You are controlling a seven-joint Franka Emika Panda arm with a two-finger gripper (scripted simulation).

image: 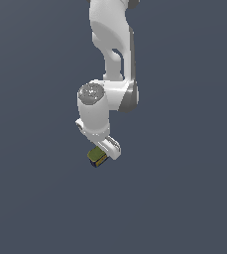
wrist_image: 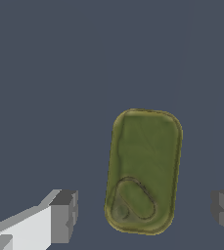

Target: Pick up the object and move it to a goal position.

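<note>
Simulated robot workspace, not a furnished room: a flat, uniform slate-blue ground (image: 30, 198) fills both views, with no walls, furniture or horizon. The white Panda arm (image: 112, 59) is rendered in smooth, untextured shading, and the only prop is a small block (image: 97, 157) with an olive-green top and yellow and dark blue sides, typical of a physics-simulator render.

White arm (image: 112, 59) reaching down; wrist bent; jaws spread wide, fingertips (wrist_image: 64, 215) apart.
</note>
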